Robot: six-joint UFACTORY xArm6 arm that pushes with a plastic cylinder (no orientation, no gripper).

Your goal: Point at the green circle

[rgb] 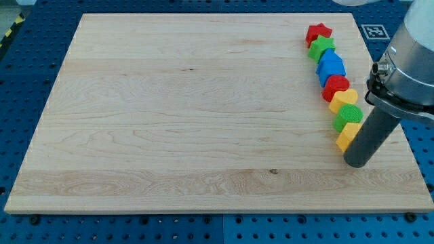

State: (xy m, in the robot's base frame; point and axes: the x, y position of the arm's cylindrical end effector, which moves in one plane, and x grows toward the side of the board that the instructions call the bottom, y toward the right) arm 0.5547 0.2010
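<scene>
The green circle (pixel 348 116) lies near the board's right edge, low in a column of touching blocks. Above it are a yellow heart (pixel 344 100), a red block (pixel 336 86), two blue blocks (pixel 331 66), a green star (pixel 322 47) and a red star (pixel 318 32). Below it is a yellow block (pixel 348 135). My tip (pixel 356 163) rests on the board just below and right of the yellow block, close beside it. The green circle is about two block widths up and slightly left of the tip.
The wooden board (pixel 190 122) lies on a blue perforated table. The board's right edge (pixel 400 135) runs just right of the rod. The arm's grey body (pixel 413 54) hangs over the upper right corner.
</scene>
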